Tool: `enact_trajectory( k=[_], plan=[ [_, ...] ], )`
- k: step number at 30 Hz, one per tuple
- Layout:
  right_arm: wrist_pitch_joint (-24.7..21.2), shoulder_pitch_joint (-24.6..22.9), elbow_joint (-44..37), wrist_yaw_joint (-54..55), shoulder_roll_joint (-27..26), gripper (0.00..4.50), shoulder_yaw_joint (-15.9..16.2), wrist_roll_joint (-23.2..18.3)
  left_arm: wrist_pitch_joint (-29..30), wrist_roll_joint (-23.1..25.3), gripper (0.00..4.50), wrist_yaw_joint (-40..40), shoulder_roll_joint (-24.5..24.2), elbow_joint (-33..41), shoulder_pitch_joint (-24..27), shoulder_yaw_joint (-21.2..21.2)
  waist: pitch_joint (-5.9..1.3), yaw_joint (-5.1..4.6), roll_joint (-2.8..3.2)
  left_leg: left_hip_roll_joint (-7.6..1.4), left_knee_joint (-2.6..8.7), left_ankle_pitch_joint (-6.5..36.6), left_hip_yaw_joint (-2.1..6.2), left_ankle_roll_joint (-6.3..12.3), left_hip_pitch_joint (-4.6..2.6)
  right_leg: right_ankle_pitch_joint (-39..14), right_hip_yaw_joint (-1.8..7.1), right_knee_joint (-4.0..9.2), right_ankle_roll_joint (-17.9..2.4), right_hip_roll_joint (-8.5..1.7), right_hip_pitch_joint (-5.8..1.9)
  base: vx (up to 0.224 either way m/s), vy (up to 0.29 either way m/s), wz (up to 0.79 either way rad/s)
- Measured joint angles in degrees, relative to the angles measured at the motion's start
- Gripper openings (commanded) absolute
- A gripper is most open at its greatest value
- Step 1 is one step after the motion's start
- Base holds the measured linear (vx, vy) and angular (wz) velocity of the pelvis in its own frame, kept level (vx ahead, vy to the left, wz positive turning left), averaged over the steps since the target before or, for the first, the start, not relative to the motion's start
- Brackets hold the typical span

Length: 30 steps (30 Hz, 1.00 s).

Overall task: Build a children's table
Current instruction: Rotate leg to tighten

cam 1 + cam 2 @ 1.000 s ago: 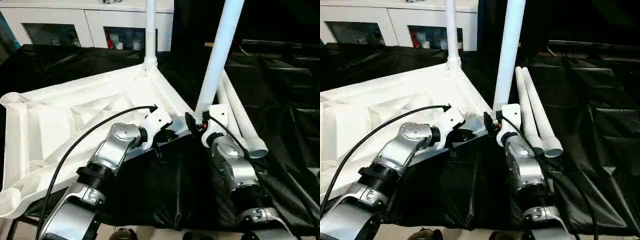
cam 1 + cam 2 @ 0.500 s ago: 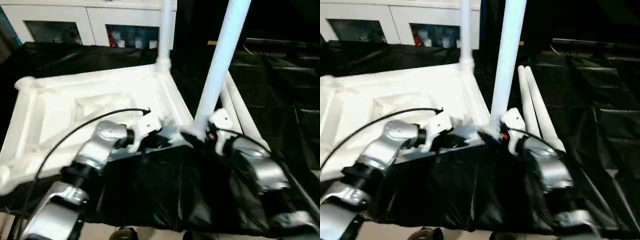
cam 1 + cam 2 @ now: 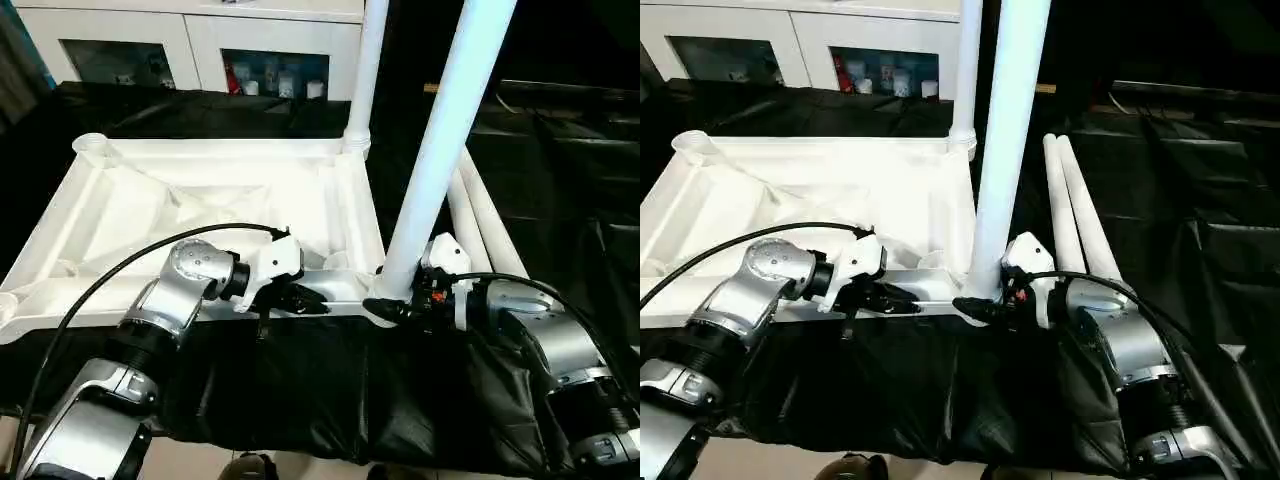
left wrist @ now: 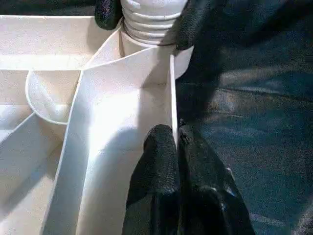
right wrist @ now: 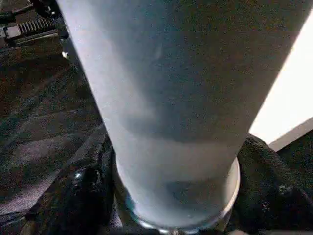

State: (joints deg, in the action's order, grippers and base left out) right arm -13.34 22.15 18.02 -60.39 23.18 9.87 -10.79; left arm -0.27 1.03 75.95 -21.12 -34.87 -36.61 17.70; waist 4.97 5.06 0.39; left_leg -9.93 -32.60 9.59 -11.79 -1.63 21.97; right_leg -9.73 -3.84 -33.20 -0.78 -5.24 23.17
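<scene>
The white tabletop lies underside up, ribs showing, on a black sheet. One white leg stands in its far right corner socket. My left gripper is shut on the tabletop's near rim, its fingertips pinching the thin wall. My right gripper is shut on a second leg, which stands upright with its ridged base at the near right corner. In the right wrist view, black fingers flank that leg on both sides.
Two loose white legs lie side by side on the black sheet, right of the tabletop. A white cabinet with glass-fronted compartments stands behind. A black cable loops over my left forearm.
The head camera has shifted. The tabletop has swung from corner-on and tilted to lying square and flat. My right gripper has turned sideways, keeping the held leg's base at the near right corner.
</scene>
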Motion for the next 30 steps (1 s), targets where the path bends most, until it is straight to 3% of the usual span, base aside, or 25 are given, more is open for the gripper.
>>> enact_trajectory(
  k=[5, 14, 22, 23, 30],
  plan=[
    [-1.41, -2.12, -1.82, 3.76, -2.15, 2.75, -1.84, -0.52, 1.13, -0.03, 0.00, -1.08, 0.39, -0.28, 0.01, -0.47, -0.03, 0.06, -0.04, -0.01, -0.02, 0.00, 0.00, 0.00, -0.07, 0.00, 0.00, -0.03, 0.00, 0.00, -0.05, 0.000, 0.000, 0.00],
    [-1.25, -0.12, 3.91, 30.09, -14.17, 2.74, -8.44, 2.83, 9.99, 3.69, 0.00, -16.54, 7.06, 0.86, -0.31, -1.68, -0.13, -1.45, -0.18, 0.06, -0.03, 0.01, 0.00, -0.02, -0.73, -0.24, 0.08, 0.11, 0.39, -0.05, -0.51, 0.000, 0.000, 0.00],
    [1.64, 2.26, 8.13, 46.64, -21.82, 2.73, -12.07, 5.45, 15.16, 5.44, 0.00, -25.02, 11.68, 2.65, 0.11, -2.02, -0.17, -1.78, -0.24, 0.09, 0.01, 0.01, 0.04, -0.02, -0.84, -0.37, 0.06, 0.42, 0.60, -0.07, -0.58, 0.000, 0.000, 0.00],
    [2.17, 2.28, 8.32, 47.43, -22.11, 3.29, -12.17, 5.67, 15.20, 5.45, 0.00, -25.13, 11.86, 2.68, 0.12, -2.02, -0.17, -1.78, -0.23, 0.10, 0.05, 0.01, 0.05, -0.02, -0.82, -0.37, 0.05, 0.54, 0.59, -0.07, -0.58, 0.000, 0.000, 0.00],
    [2.78, 2.46, 8.39, 45.16, -21.57, 3.92, -12.13, 5.74, 15.00, 5.43, 0.00, -24.35, 11.53, 4.34, 0.81, -1.69, -0.17, -1.72, -0.23, 0.18, 0.15, 0.01, 0.04, -0.02, -0.67, -0.34, 0.13, 0.69, 0.55, -0.07, -0.49, 0.000, 0.000, 0.00]
  ],
)
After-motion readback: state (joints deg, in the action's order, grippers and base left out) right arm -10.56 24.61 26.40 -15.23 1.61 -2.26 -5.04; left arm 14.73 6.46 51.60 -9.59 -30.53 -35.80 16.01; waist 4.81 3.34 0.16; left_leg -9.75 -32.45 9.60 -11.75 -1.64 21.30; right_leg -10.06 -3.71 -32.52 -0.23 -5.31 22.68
